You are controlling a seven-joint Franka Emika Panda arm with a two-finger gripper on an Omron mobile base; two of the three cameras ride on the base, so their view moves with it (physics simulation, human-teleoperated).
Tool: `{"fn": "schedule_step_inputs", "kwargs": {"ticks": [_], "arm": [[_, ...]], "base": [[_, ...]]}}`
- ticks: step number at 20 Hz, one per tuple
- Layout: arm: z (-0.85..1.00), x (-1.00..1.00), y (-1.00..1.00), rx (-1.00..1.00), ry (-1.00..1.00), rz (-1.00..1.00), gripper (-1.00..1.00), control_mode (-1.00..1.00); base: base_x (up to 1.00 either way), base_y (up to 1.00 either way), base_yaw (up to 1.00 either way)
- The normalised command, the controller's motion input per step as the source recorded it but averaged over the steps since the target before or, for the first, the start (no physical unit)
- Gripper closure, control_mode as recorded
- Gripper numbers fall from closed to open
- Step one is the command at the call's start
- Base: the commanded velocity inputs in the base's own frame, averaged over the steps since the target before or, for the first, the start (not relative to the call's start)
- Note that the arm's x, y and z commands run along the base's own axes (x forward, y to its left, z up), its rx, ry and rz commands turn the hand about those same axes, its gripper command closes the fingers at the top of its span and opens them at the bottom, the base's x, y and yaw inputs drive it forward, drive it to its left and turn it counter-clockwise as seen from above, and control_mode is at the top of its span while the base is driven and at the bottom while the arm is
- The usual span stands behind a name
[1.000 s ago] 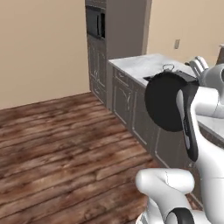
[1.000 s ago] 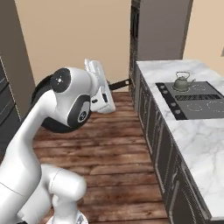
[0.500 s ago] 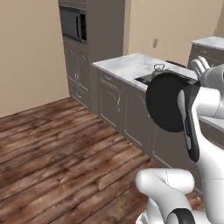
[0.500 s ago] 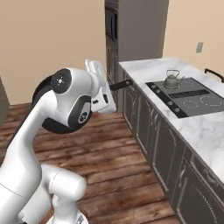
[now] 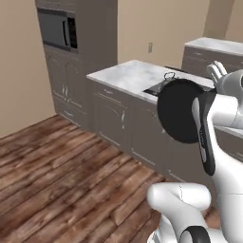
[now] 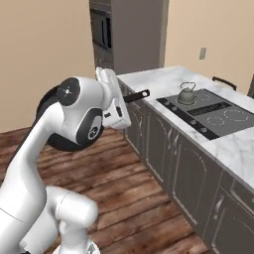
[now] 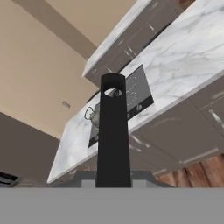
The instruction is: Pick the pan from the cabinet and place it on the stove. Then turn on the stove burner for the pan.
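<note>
Pan (image 5: 179, 110) rides out of the cabinet, held off the floor beside the arm with its long handle (image 7: 113, 131) pinched in the shut fingers; the base has swung closer, so the marble counter (image 6: 163, 82) and stove (image 6: 208, 111) with its teapot (image 6: 186, 94) now loom nearer for placing.

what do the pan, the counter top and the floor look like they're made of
Pan: matte black, probably coated metal; no shine on it.
Counter top: pale polished stone, likely marble; grey veining.
Floor: brown wood planks, or a wood-look laminate; visible grain and seams.
</note>
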Motion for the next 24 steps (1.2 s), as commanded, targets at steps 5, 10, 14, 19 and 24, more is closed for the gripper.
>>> {"fn": "schedule_step_inputs", "kwargs": {"ticks": [5,10,14,19,24], "arm": [[0.00,0.00,0.00,0.00,0.00,0.00,1.00,1.00],[0.00,0.00,0.00,0.00,0.00,0.00,1.00,1.00],[0.00,0.00,0.00,0.00,0.00,0.00,1.00,1.00],[0.00,0.00,0.00,0.00,0.00,0.00,1.00,1.00],[0.00,0.00,0.00,0.00,0.00,0.00,1.00,1.00]], "base": [[0.49,0.66,-0.36],[0.48,0.53,-0.34],[0.49,0.34,-0.33],[0.52,0.22,-0.32],[0.54,0.21,-0.32]]}}
